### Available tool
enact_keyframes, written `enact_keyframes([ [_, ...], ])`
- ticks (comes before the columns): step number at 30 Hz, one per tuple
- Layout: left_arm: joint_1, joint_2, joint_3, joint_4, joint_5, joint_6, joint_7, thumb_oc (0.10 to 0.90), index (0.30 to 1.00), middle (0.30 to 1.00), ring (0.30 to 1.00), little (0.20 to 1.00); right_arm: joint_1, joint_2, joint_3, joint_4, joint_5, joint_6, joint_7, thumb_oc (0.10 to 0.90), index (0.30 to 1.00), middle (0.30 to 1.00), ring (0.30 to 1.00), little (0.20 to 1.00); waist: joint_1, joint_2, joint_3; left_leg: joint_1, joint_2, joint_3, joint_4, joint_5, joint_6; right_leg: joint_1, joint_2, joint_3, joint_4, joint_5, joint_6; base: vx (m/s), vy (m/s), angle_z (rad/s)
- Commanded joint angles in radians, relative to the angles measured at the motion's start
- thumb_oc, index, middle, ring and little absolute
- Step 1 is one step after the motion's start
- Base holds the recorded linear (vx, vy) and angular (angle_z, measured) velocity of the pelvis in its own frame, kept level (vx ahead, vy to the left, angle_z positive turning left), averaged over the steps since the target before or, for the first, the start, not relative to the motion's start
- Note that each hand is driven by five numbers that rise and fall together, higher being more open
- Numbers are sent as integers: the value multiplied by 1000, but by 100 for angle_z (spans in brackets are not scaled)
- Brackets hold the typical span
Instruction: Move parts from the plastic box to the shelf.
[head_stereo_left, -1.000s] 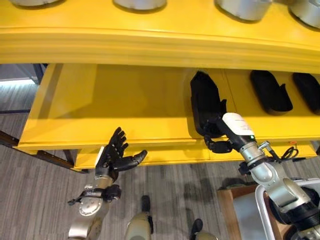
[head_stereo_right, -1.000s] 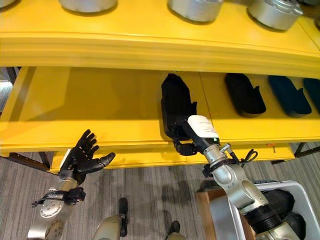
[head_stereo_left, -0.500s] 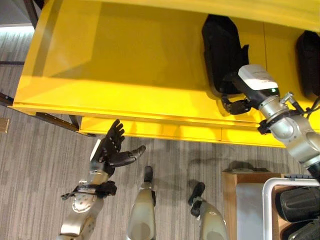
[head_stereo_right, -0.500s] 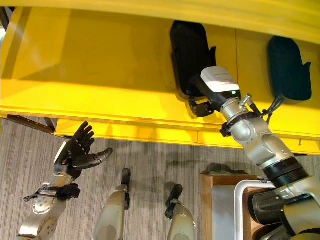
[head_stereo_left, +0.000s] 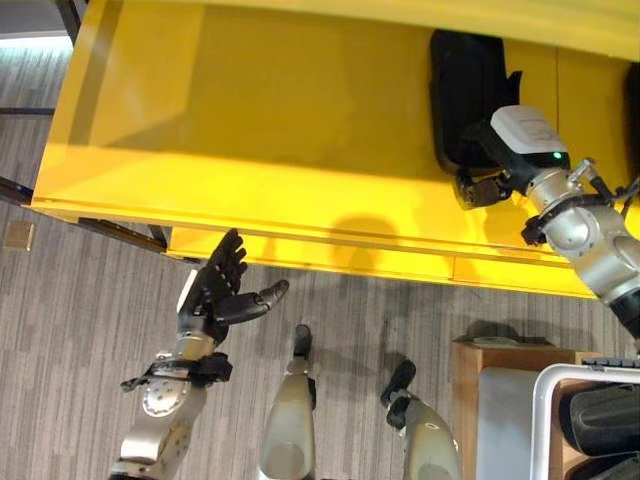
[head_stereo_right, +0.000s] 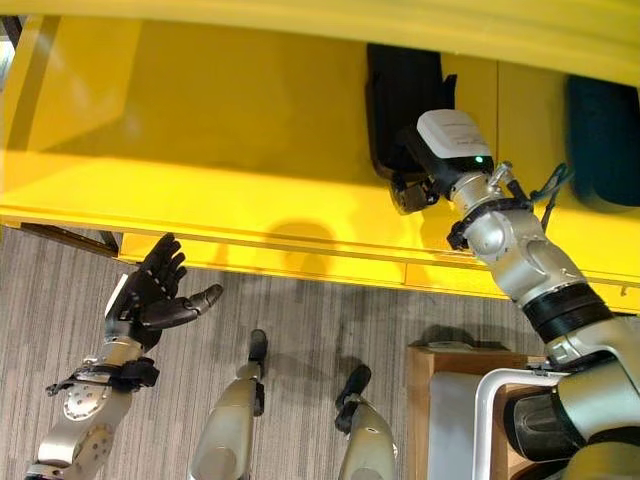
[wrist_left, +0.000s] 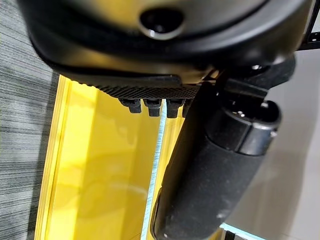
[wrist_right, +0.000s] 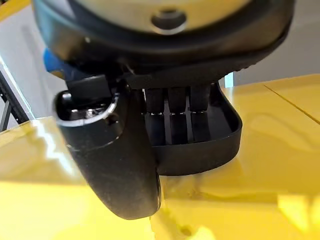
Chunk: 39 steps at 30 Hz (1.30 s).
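Furthest left, the left hand (head_stereo_left: 213, 296) is held up over the grey floor (head_stereo_left: 70, 330), below the front edge of the yellow shelf (head_stereo_left: 250, 150); its fingers are spread straight and the thumb is stuck out sideways, and nothing is held in it. Beyond its fingertips a bare stretch of the shelf board is seen. To the right, the right hand (head_stereo_right: 415, 190) is reached onto the shelf, with its fingers curled over the near rim of a black moulded part (head_stereo_left: 467, 90) and its thumb underneath, so that the part is pinched. That part lies flat on the shelf board, stretching away beyond the fingers. Below the right arm, the white plastic box (head_stereo_left: 560, 385) is seen on a wooden stand (head_stereo_left: 468, 365).
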<state>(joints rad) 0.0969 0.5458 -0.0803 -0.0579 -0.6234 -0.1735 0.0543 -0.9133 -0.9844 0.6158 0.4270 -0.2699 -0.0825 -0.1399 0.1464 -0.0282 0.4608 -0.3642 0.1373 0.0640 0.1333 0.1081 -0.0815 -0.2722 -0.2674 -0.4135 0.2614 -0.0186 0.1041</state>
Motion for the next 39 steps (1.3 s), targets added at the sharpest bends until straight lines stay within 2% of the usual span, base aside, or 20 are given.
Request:
enact_keyframes([
  [1,-19,53,2,-111,-17,-114,-8,900,1000,1000,1000,1000,-141,-3,68,-7,24,-17,-48,400,300,300,300,300,6,-21,-86,16,109,17,46,-61,-58,8,-69,22,-17,59,69,0,0,0],
  [13,-34,43,1,-112,-11,-122,12,900,1000,1000,1000,1000,-145,63,64,34,31,-7,-61,400,300,300,300,300,9,-22,-73,11,96,14,58,-76,-49,7,-72,24,-11,59,69,0,0,0],
  [39,-38,28,19,-107,1,-125,22,900,1000,1000,1000,1000,-44,103,30,-14,11,-7,-34,400,300,300,300,300,-1,-33,-68,23,95,25,66,-87,-46,26,-69,34,-34,71,70,0,0,0],
])
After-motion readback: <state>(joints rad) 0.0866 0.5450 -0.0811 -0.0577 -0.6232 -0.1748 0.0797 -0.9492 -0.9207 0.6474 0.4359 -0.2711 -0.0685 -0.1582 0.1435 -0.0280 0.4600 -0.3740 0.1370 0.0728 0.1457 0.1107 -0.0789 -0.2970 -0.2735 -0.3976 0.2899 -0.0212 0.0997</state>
